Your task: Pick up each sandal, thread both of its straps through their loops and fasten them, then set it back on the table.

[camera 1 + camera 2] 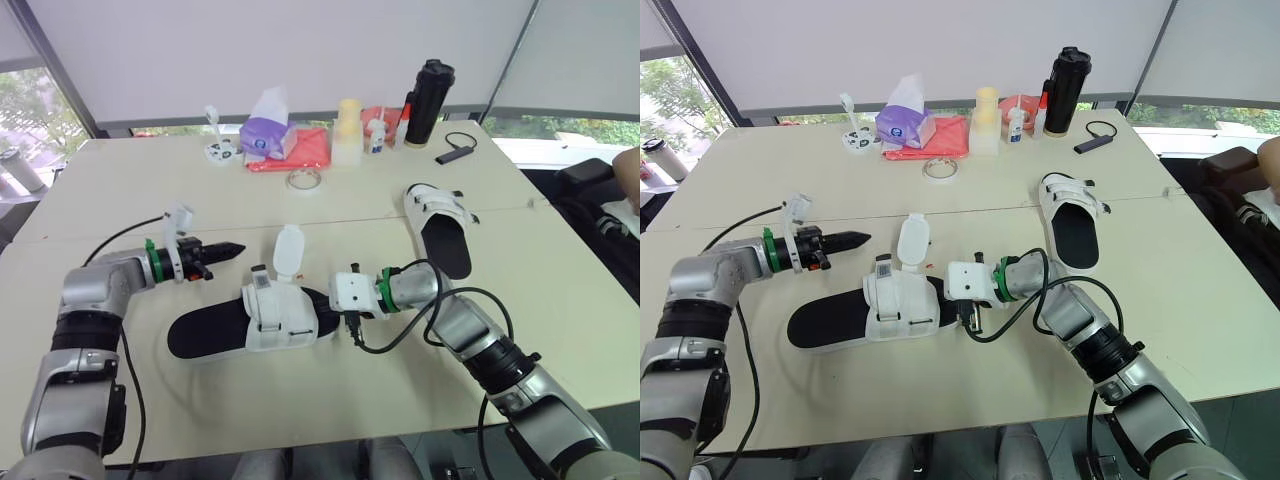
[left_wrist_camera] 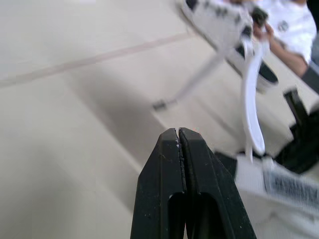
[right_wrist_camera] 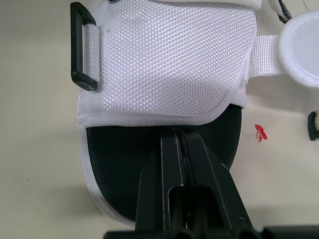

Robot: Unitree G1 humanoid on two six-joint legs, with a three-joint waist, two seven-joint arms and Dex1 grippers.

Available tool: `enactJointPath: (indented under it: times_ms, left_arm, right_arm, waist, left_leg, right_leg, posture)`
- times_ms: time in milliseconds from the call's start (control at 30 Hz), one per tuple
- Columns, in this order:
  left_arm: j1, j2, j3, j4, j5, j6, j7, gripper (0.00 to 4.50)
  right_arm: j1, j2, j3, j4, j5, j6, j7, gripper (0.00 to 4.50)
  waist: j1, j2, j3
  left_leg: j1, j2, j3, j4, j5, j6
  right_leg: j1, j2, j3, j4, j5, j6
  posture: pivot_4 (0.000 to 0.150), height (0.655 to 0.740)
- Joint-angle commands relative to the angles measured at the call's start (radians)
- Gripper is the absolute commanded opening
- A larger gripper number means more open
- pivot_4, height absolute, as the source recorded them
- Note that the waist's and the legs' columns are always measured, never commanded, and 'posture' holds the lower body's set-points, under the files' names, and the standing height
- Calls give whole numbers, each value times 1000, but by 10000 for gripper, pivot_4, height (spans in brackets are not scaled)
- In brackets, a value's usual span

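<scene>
the near sandal point(image 1: 255, 320) lies toward 6 o'clock on the tabletop point(image 1: 300, 400) with one strap point(image 1: 288, 250) sticking up unthreaded, so it isn't done. the far sandal point(image 1: 437, 225) at its 2 o'clock looks fastened, though i can't be sure. my left fingers point(image 1: 225, 251) are pressed together and empty at its 10 o'clock, and my right fingers point(image 3: 170, 159) are likewise together, tips over its black insole.

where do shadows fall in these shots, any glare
Left eye view: soft shadow under the near sandal, bright windows, no glare on the table. Right wrist view: faint shadow beside the sole. Left wrist view: broad soft shadow across the table.
</scene>
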Motion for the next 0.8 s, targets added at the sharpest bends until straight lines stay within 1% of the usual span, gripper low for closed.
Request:
enactJointPath:
  times_ms: [33,133,233,333,433,667,800]
  left_arm:
    - [-40,-3,43,26,-8,-11,23,277]
    - [-68,-39,40,21,-24,18,24,277]
    - [-104,-99,36,17,-59,99,22,277]
    - [-127,-132,19,19,-60,136,17,277]
    - [-153,-148,21,37,-64,162,13,8623]
    - [-189,-145,26,62,-70,195,-17,44480]
    - [-188,-135,17,49,-77,235,-38,44799]
  right_arm:
    - [2,-5,17,47,-47,17,-12,0]
    - [-1,-3,16,52,-46,14,-12,0]
    - [-5,-3,17,56,-47,12,-10,0]
    - [-6,-3,16,59,-48,10,-10,0]
    - [-5,-4,15,57,-50,11,-11,0]
    - [-4,-4,13,51,-50,18,-15,0]
    - [-4,-4,13,50,-51,19,-18,0]
  waist:
    - [0,0,0]
    - [1,0,0]
    - [2,0,0]
    - [0,0,0]
    - [-1,-1,0]
    - [0,-1,0]
    - [0,-1,0]
  left_leg:
    - [0,0,0,0,0,0]
    - [0,0,0,0,0,0]
    - [0,0,-1,1,0,0]
    - [0,0,-1,1,0,0]
    - [0,0,-1,1,0,0]
    - [0,0,-1,1,0,0]
    - [0,0,-1,1,0,0]
  right_leg:
    - [0,0,0,0,0,0]
    - [0,0,0,0,0,0]
    - [1,1,0,0,0,0]
    - [1,1,0,0,0,0]
    - [1,1,0,0,0,1]
    - [1,1,0,0,0,1]
    - [1,1,0,0,0,0]
  posture:
    - [1500,7400]
    - [1500,7400]
    - [1500,7400]
    - [1500,7400]
    - [1500,7400]
    - [1500,7400]
    - [1500,7400]
